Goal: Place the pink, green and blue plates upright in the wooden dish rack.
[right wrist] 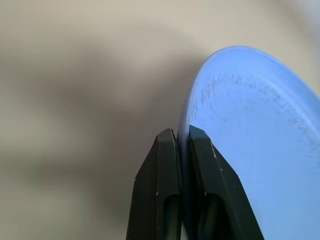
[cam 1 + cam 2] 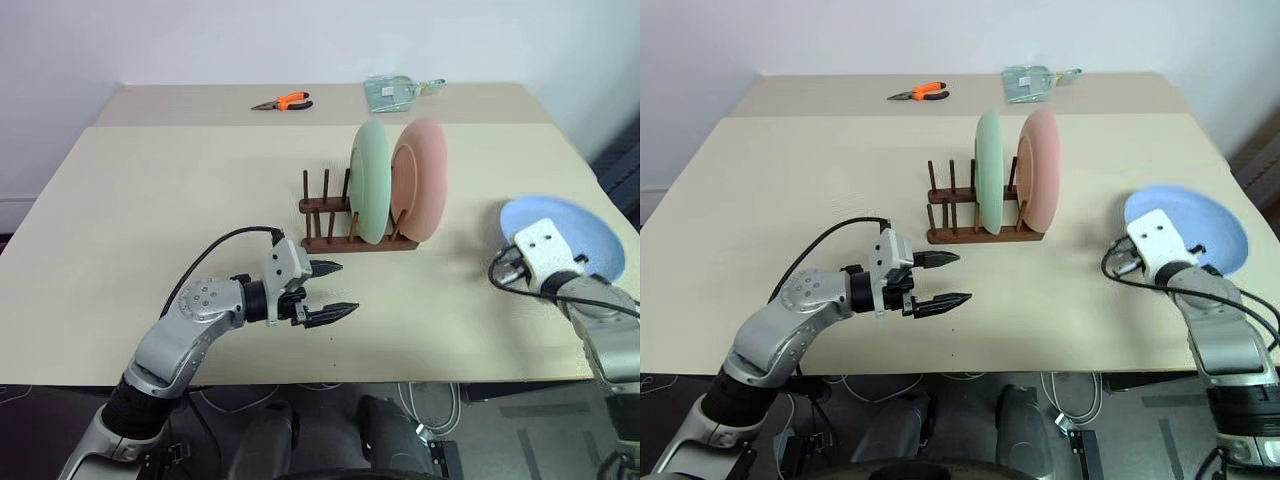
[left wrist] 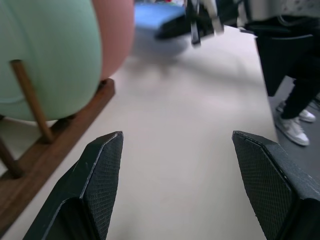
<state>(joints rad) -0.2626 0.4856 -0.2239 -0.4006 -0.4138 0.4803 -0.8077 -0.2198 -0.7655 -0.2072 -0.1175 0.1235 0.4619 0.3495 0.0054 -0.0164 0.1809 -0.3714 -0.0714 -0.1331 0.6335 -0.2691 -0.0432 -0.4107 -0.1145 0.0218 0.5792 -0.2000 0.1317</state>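
The green plate [image 2: 370,180] and the pink plate [image 2: 425,175] stand upright side by side at the right end of the wooden dish rack [image 2: 340,243], pink outermost. Several pegs to the left of them are free. The blue plate [image 2: 575,230] is at the table's right side, tilted. My right gripper [image 1: 182,137] is shut on its near rim, one finger on each face of the plate [image 1: 250,125]. My left gripper [image 2: 335,290] hovers open in front of the rack, pointing right, with nothing between its fingers [image 3: 100,170].
Orange-handled pliers [image 2: 283,102] and a clear plastic dustpan [image 2: 395,92] lie on the far table behind the rack. The beige table [image 2: 150,200] has broad bare room left of the rack. A person's legs [image 3: 290,75] stand past the table's right edge.
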